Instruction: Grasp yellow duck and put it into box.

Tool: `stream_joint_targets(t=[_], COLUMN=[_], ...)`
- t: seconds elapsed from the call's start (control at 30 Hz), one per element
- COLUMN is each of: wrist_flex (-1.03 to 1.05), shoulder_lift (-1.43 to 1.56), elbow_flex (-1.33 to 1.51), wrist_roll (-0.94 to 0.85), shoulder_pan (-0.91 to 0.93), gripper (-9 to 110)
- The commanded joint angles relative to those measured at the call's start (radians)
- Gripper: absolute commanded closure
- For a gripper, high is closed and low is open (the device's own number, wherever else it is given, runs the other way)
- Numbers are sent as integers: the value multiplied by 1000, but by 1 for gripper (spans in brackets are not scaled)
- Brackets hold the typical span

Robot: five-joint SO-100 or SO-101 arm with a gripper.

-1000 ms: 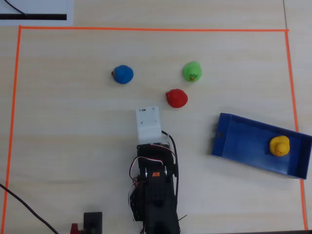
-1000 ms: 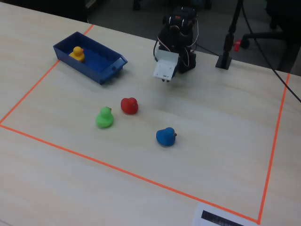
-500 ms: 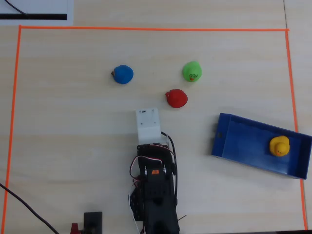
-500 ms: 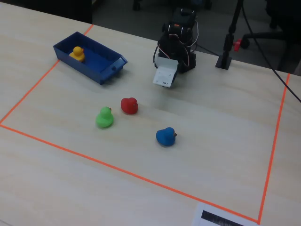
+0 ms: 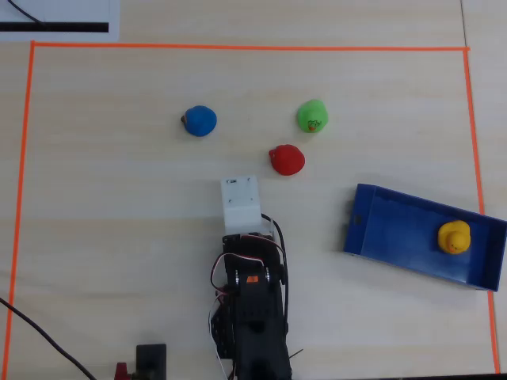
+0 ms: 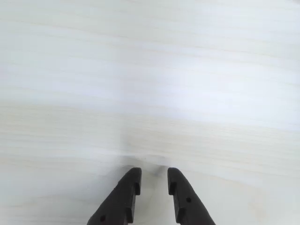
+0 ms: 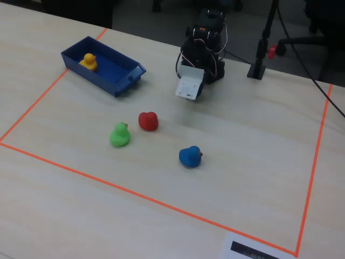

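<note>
The yellow duck (image 5: 454,237) (image 7: 89,60) sits inside the blue box (image 5: 396,229) (image 7: 116,70), near its far end from the arm. In the wrist view my gripper (image 6: 153,176) points at bare table, its two dark fingers (image 6: 127,192) a narrow gap apart with nothing between them. In the overhead view the arm is folded near the bottom edge. Its white wrist housing (image 5: 241,203) (image 7: 190,86) hides the fingers there. The gripper is well away from the box and touches no duck.
A red duck (image 5: 286,159) (image 7: 148,120), a green duck (image 5: 312,116) (image 7: 119,135) and a blue duck (image 5: 200,120) (image 7: 190,156) stand on the table beyond the gripper. Orange tape (image 5: 238,47) frames the work area. A black stand (image 7: 259,65) rises beside the arm base.
The wrist housing moved slightly down between one second and half a second ago, then stayed still. The ducks and the box have not moved.
</note>
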Motion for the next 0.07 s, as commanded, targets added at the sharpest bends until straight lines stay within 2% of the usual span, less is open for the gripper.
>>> stream_joint_targets(t=[0.0, 0.03], wrist_flex=[6, 6], shoulder_lift=[-2, -2], elbow_flex=[6, 6], wrist_roll=[0, 0], shoulder_pan=[6, 6], gripper=[96, 96])
